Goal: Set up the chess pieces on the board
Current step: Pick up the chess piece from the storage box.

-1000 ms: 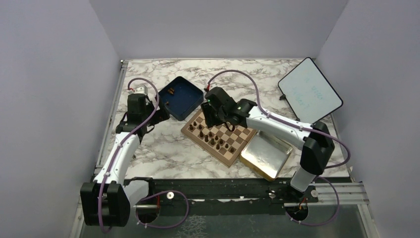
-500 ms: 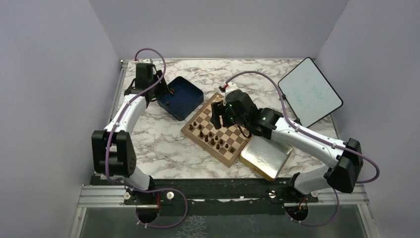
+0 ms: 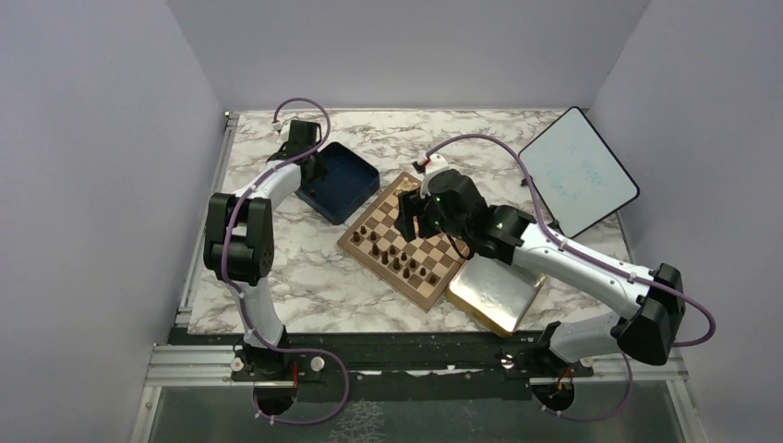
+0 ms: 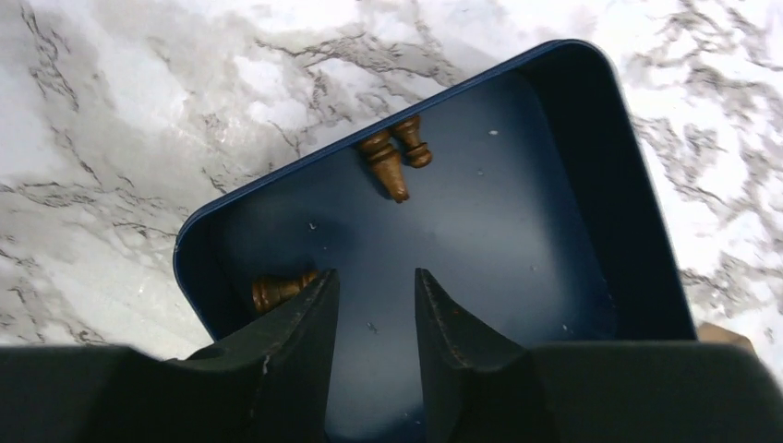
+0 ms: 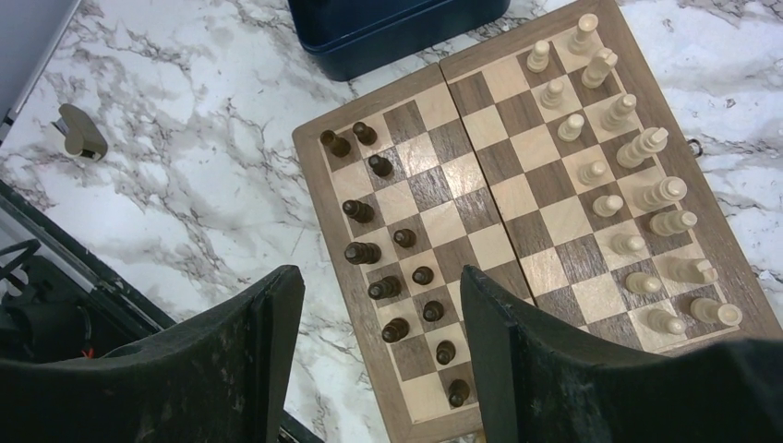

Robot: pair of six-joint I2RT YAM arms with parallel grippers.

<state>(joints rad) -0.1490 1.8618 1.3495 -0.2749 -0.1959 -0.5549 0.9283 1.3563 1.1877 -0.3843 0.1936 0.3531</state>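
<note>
Fetching: left hand (image 4: 374, 277) over the dark blue square box (image 4: 517, 258), fingers slightly apart, empty, beside a lying dark brown wooden chessman (image 4: 277, 289). Next, straddle it, pinch. Over the checked wooden chessboard (image 5: 517, 198), right hand (image 5: 380, 277) hangs spread.

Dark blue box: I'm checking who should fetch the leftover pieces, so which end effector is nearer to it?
Left. The left end effector hangs directly over the box's inside; the right end effector hovers over the chessboard, off to the box's side.

right jaws apart, empty, over board (image 5: 517, 198): dark chess pieces (image 5: 362, 252) along left side, pale chessmen (image 5: 607, 205) right, blue box (image 5: 388, 23) top.
</note>
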